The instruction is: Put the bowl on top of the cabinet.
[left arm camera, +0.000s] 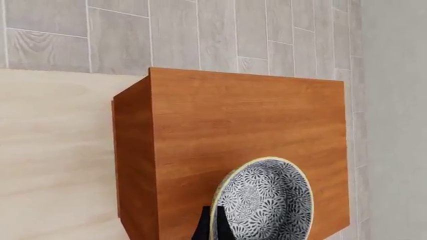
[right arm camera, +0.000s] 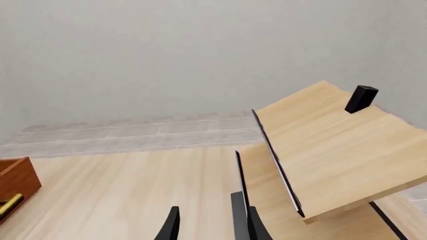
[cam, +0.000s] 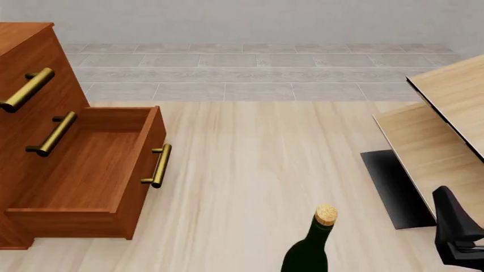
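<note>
Bowl [left arm camera: 267,200] — round, white, densely patterned in dark blue, pale rim — is tilted on edge above the flat top of the reddish-brown cabinet [left arm camera: 247,130], its rim clamped between the left gripper's [left arm camera: 212,227] dark fingers. The cabinet stands on a pale wood table [cam: 257,164]; grey tiled floor and a plain wall lie beyond. One drawer [cam: 90,170] stands pulled out, brass handles showing. Away from the cabinet: a corked dark bottle [cam: 311,246] and slanted light-wood panels [cam: 446,113]. The right gripper's [right arm camera: 210,225] fingers are apart, empty.
</note>
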Available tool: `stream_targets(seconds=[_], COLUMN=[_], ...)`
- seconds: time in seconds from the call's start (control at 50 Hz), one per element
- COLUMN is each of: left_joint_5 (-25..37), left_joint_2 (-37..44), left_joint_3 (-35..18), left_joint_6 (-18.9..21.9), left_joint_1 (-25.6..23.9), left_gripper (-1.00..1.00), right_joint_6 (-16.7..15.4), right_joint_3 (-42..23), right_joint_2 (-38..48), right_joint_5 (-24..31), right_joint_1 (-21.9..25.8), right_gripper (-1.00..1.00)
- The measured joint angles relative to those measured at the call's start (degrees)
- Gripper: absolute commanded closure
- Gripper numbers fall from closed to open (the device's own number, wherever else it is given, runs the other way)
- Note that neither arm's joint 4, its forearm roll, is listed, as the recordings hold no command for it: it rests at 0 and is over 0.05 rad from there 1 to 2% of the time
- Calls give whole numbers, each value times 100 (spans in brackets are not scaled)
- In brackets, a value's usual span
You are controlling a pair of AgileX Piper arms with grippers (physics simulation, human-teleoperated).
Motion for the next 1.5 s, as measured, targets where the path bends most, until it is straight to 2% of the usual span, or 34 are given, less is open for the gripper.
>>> stream_targets(seconds=[0.02, 0.46, 0.94, 1.5], left_joint_5=[3, 15, 16, 17], left_joint_2=[-1, -23, -291, -582], left_joint_3=[-19, -339, -543, -705], left_joint_6=[-21, -279, -443, -579], left_joint_1=[-17, -266, -153, -346], left_gripper=[-100, -100, -100, -100], right_joint_6=[0, -24, -42, -39], right_joint_3=[1, -9, -6, -2], right_joint_2=[0, 0, 0, 0], right_joint_5=[-1, 22, 10, -18], right_joint_1=[2, 25, 31, 15], right_gripper=[-100, -100, -100, -100])
